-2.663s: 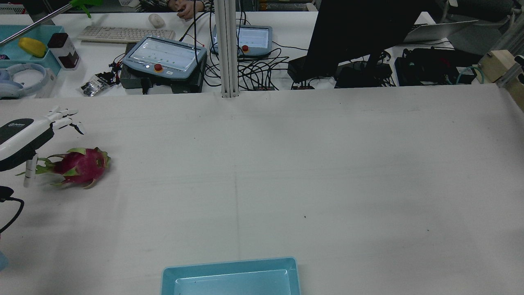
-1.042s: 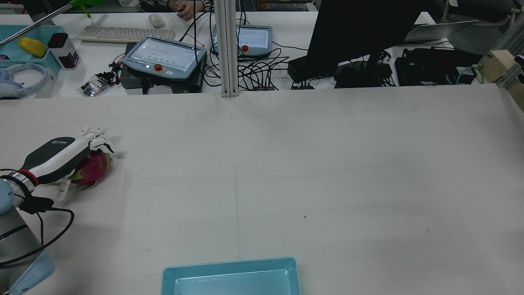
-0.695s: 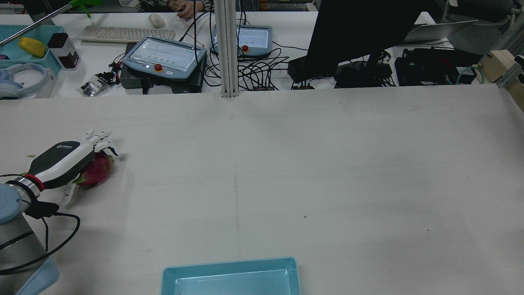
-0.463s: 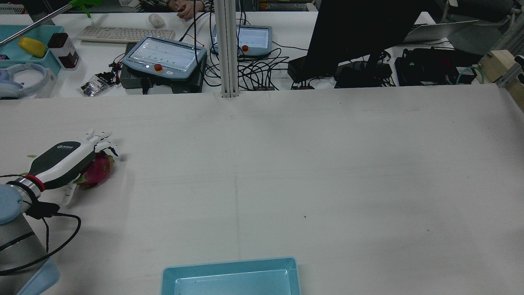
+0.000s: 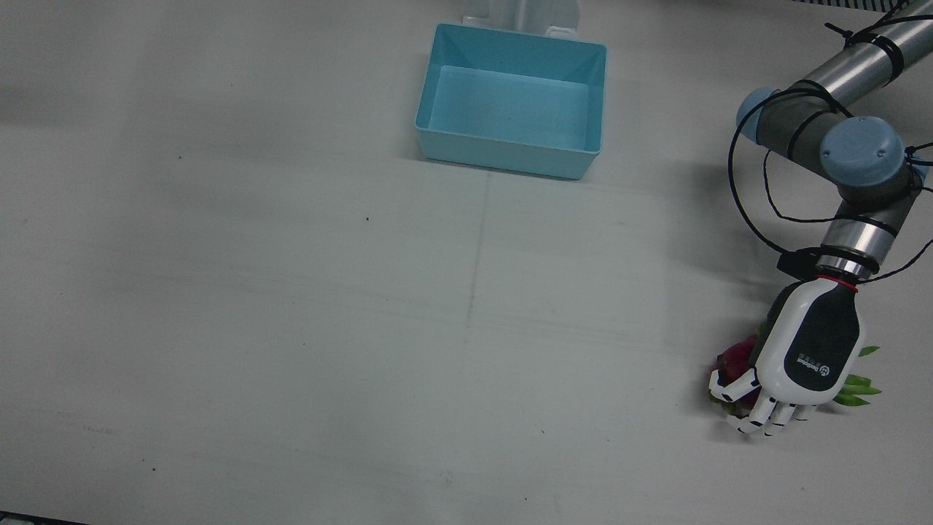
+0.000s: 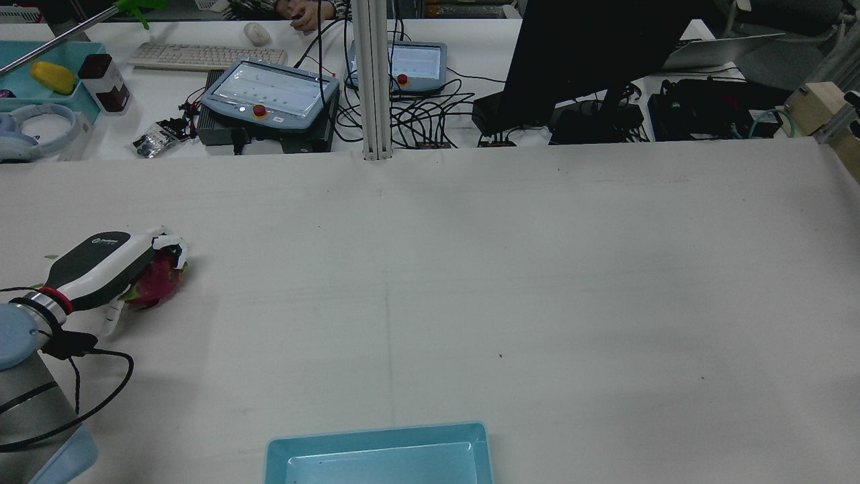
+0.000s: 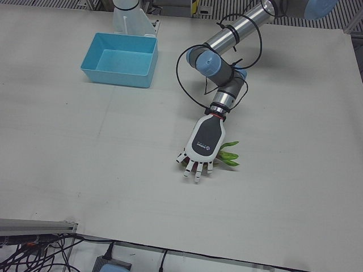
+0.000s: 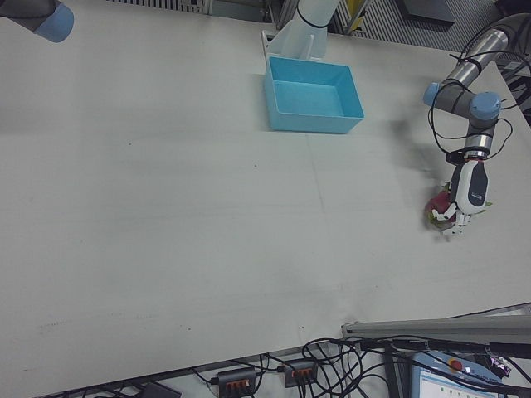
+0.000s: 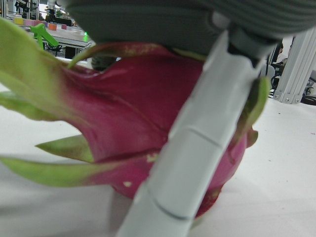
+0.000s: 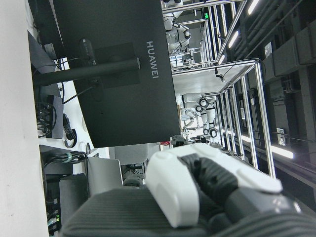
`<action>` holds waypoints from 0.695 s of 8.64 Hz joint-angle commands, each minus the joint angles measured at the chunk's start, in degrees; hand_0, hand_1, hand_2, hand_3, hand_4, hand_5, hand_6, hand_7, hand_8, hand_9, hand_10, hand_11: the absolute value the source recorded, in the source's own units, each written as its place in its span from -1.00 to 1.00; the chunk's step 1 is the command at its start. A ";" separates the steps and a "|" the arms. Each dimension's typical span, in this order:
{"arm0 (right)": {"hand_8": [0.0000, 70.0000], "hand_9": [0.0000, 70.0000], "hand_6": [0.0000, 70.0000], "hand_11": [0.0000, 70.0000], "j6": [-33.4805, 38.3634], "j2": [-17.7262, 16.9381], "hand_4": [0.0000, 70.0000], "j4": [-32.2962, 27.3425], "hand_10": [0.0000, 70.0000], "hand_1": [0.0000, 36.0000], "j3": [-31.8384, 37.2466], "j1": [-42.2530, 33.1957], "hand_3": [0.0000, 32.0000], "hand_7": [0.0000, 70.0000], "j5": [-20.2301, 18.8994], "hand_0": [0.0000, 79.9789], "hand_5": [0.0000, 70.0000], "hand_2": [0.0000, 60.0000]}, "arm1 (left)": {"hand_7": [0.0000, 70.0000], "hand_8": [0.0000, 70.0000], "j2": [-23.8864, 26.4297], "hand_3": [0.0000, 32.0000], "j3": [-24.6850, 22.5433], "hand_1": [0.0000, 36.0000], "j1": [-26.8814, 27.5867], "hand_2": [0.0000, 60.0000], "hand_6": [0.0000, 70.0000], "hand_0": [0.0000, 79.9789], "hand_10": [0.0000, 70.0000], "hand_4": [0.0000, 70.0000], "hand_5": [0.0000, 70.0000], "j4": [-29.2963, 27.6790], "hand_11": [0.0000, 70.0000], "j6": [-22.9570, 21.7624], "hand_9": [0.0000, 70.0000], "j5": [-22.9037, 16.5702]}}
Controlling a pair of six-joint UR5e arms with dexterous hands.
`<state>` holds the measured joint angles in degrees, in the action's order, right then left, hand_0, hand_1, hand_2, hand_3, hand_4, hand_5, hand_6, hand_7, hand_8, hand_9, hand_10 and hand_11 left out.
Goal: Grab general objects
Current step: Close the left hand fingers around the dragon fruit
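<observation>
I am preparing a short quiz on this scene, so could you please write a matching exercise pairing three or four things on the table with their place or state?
Things:
1. dragon fruit
2. blue bin
3. left robot hand
4. table

Place or state:
A. holds nothing inside
B. white surface under everything
C. lying under the curled fingers
D. closing over the fruit from above

Pairs: 1-C, 2-A, 3-D, 4-B
</observation>
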<state>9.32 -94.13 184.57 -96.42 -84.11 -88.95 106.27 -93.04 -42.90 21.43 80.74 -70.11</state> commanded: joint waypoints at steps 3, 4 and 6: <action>-1.00 -1.00 -1.00 -1.00 0.00 0.00 -1.00 0.00 -1.00 -1.00 0.00 -0.09 -1.00 -1.00 0.00 -1.00 -1.00 -1.00 | 1.00 0.47 2.26 -1.00 -0.74 0.67 -0.26 0.10 0.76 1.00 0.74 0.36 1.00 0.54 1.00 -0.40 1.00 -0.03; -1.00 -1.00 -1.00 -1.00 0.00 0.00 -1.00 0.00 -1.00 -1.00 0.00 0.00 -1.00 -1.00 0.00 -1.00 -1.00 -1.00 | 1.00 0.81 5.23 -1.00 -0.83 1.00 -0.34 0.06 1.00 1.00 1.00 0.52 1.00 3.42 1.00 -0.49 1.00 -0.20; -1.00 -1.00 -1.00 -1.00 0.00 0.00 -1.00 0.00 -1.00 -1.00 0.00 -0.09 -1.00 -1.00 0.00 -1.00 -1.00 -1.00 | 1.00 1.00 10.33 -1.00 -2.66 1.00 -0.61 1.00 1.00 1.00 1.00 0.82 1.00 7.48 1.00 -1.80 1.00 -3.08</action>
<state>9.32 -94.13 184.57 -96.42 -84.13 -88.95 111.37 -93.93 -43.25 24.79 80.16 -70.46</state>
